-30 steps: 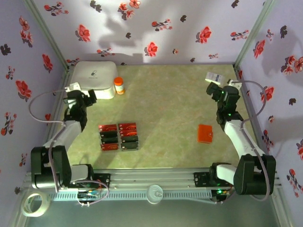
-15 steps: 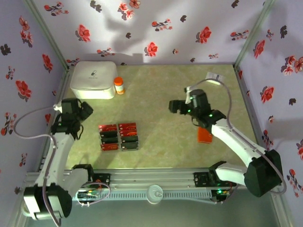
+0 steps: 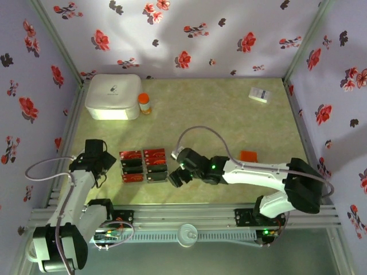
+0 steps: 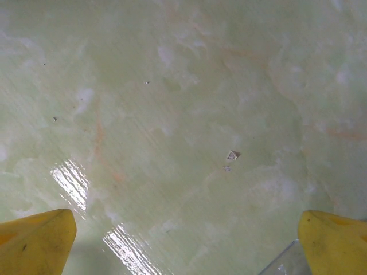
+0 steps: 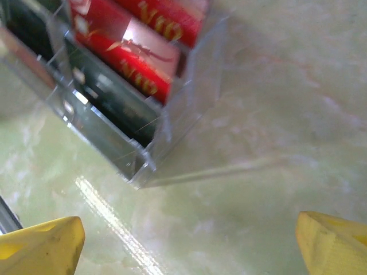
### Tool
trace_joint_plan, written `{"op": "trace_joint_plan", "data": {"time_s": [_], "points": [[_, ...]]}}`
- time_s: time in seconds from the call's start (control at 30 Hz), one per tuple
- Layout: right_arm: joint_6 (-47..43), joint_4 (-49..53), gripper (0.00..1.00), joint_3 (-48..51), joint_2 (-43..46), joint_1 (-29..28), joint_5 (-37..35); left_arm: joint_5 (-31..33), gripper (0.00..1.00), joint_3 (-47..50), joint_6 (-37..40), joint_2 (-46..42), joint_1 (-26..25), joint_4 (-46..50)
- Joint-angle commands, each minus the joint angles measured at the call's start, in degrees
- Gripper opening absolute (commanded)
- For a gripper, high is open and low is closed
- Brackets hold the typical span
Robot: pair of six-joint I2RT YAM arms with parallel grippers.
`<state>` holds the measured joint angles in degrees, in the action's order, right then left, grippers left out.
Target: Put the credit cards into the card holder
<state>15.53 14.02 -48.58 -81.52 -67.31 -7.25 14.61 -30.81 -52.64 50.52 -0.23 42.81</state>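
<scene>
The credit cards, red and black, lie in two short columns inside a clear compartment tray at the table's front left. In the right wrist view the red cards and black cards sit in that clear tray at the upper left. My right gripper hangs just right of the cards, low over the table. It is open and holds nothing. My left gripper is just left of the cards, and it is open over bare table. The orange card holder lies flat behind my right forearm, partly covered by it.
A white box and a small orange bottle stand at the back left. A white printed slip lies at the back right. Flowered walls close in three sides. A tape roll sits by the left base.
My right arm has swung from the back right corner across the table to the cards' right side. My left arm has drawn back from the white box toward the cards' left side.
</scene>
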Motion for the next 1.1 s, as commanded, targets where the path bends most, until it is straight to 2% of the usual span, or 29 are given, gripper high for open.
{"op": "trace_joint_plan", "data": {"time_s": [0.0, 0.57, 0.83, 1.07], "points": [[-3.05, -0.09, 0.96, -0.68, -2.26, -2.66, -3.85, 1.33, 1.00, -0.06, -0.75, 0.31, -0.65, 0.88], [-5.13, -4.22, 0.97, -3.75, -12.41, -4.04, -5.78, 1.34, 1.00, 0.18, 2.08, 2.57, -3.55, 0.81], [-5.59, -5.56, 0.97, -4.68, -14.78, -3.93, -13.74, 1.44, 1.00, -0.33, 2.30, 4.99, -5.29, -0.56], [-4.57, -6.67, 0.97, -3.92, -14.92, -0.66, -17.05, 1.38, 1.00, -1.51, 2.16, 8.44, -7.81, -3.04]]}}
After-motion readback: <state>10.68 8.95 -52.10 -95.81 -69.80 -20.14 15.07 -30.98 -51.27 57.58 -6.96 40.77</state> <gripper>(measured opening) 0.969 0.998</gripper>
